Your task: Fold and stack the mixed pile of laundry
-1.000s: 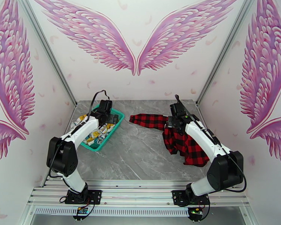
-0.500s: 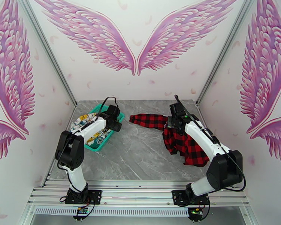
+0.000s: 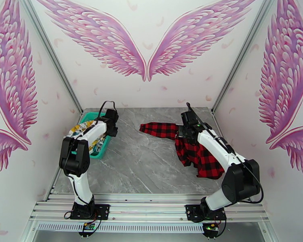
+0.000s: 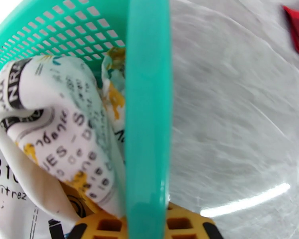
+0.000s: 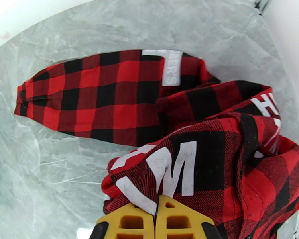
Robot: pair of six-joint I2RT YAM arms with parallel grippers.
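Right gripper (image 5: 155, 222) is pinched tight on a bunched fold of the plaid garment (image 5: 109, 96), which sprawls over the right half of the table (image 5: 69, 168). Left gripper (image 4: 146, 228) clamps the teal basket (image 4: 147, 96) by its rim, with the white print garment (image 4: 50, 124) inside. Danger: pulling that bunch could drag several layers and tangle the sleeve, and the basket could tip. Count: two garments, one basket, two grippers.

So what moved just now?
The left gripper, clamped on the rim of the teal basket, dragged it leftward, with the white printed garment riding inside. The right gripper stayed shut on the red plaid garment, which hasn't moved.
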